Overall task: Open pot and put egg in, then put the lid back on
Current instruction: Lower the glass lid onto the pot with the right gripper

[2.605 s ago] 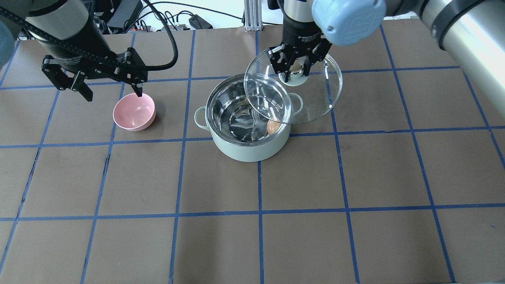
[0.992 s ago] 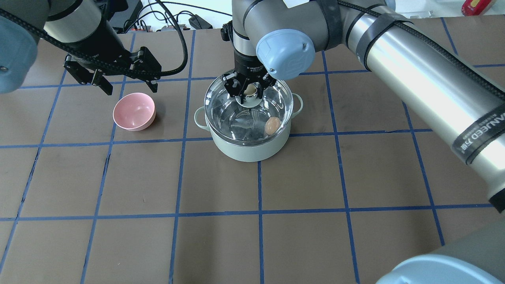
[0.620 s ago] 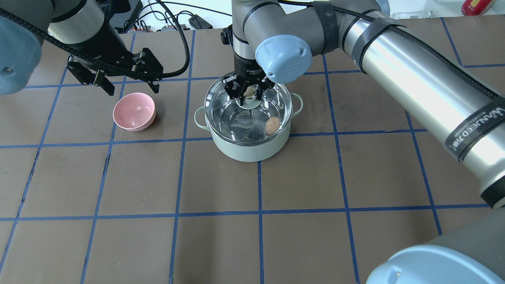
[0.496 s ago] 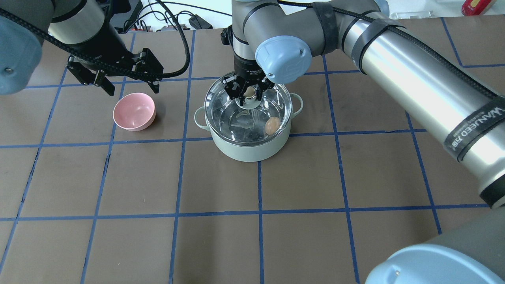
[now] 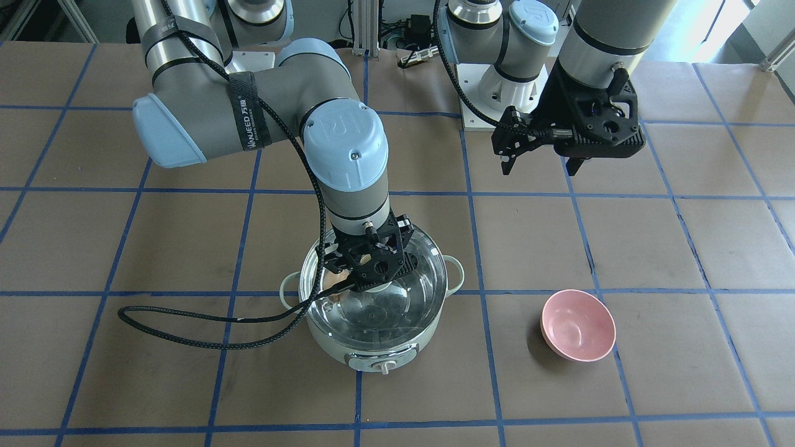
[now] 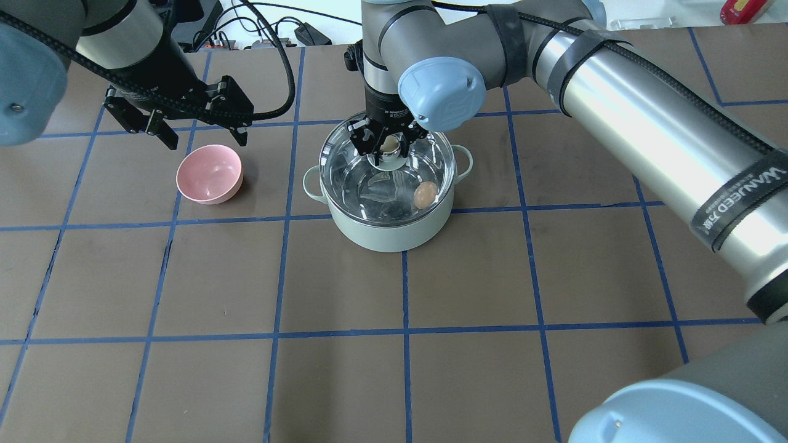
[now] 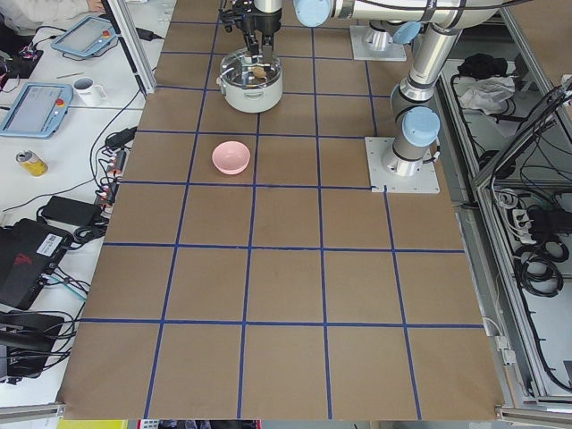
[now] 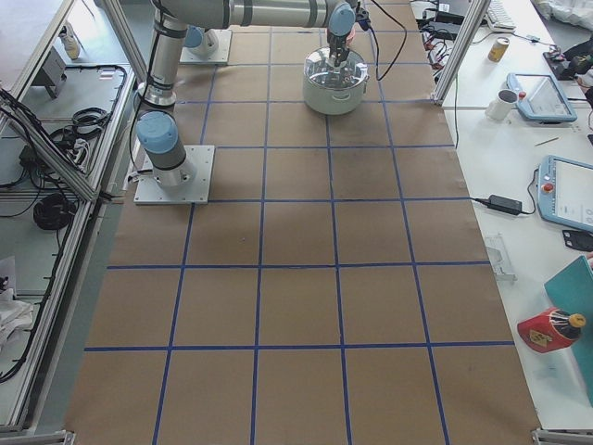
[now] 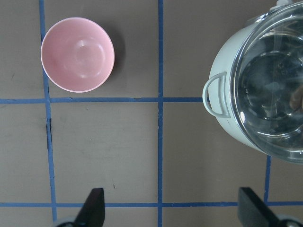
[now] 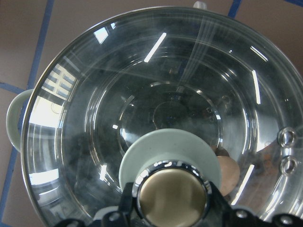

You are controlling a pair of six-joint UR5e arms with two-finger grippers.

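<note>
The mint-green pot [image 6: 388,237] stands mid-table, its control knob toward the operators' side [image 5: 380,367]. The clear glass lid [image 6: 360,178] sits level on the pot's rim; it also shows in the right wrist view [image 10: 94,118]. The tan egg [image 6: 423,195] lies inside the pot at its right side, seen through the glass. My right gripper [image 6: 389,146] reaches down over the pot's centre and is shut on the lid's beige knob [image 10: 173,198]. My left gripper [image 6: 204,136] is open and empty, hovering just behind the pink bowl.
An empty pink bowl [image 6: 209,174] stands on the table left of the pot; it shows in the left wrist view [image 9: 77,54]. A black cable [image 5: 186,323] from the right arm loops over the table beside the pot.
The right gripper has carried the lid from behind and right of the pot onto its rim. The left gripper has barely moved. Almost nothing has moved in the last second.
</note>
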